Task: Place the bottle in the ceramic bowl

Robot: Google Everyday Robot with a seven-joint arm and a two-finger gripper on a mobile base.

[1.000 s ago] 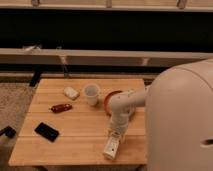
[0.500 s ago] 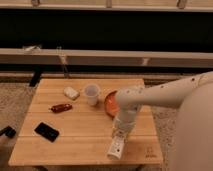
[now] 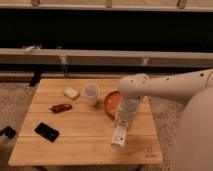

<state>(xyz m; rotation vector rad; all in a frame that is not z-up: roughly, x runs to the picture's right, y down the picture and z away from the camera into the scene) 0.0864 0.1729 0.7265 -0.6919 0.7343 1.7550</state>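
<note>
The bottle (image 3: 119, 135), clear plastic with a white cap at its lower end, hangs tilted just above the wooden table (image 3: 75, 145), near the front right. My gripper (image 3: 123, 121) reaches down from the white arm on the right and is shut on the bottle's upper end. The ceramic bowl (image 3: 111, 102), orange-red and shallow, sits on the table just behind and left of the gripper. The arm hides its right part.
A translucent white cup (image 3: 91, 93) stands left of the bowl. A small pale object (image 3: 71, 92), a red-brown oblong object (image 3: 61, 107) and a black phone (image 3: 46, 131) lie on the table's left half. A low bench runs behind the table.
The arm has stretched out from the robot's body. The gripper and bottle have shifted slightly right and then up, toward the bowl.
</note>
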